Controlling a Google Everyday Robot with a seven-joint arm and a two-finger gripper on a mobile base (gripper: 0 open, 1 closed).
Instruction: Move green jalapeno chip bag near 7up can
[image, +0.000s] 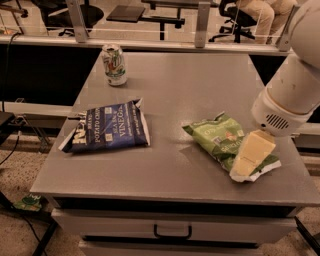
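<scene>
The green jalapeno chip bag (218, 138) lies crinkled on the right part of the grey table (170, 95), with a white sealed end toward the front right. The 7up can (114, 64) stands upright at the table's far left corner, well apart from the bag. My gripper (250, 159) hangs from the white arm (290, 95) at the right and reaches down over the bag's front right end, covering part of it.
A dark blue chip bag (107, 129) lies on the table's left half, between the can and the front edge. A drawer with a handle (172, 232) sits under the tabletop. Desks and office chairs stand behind the table.
</scene>
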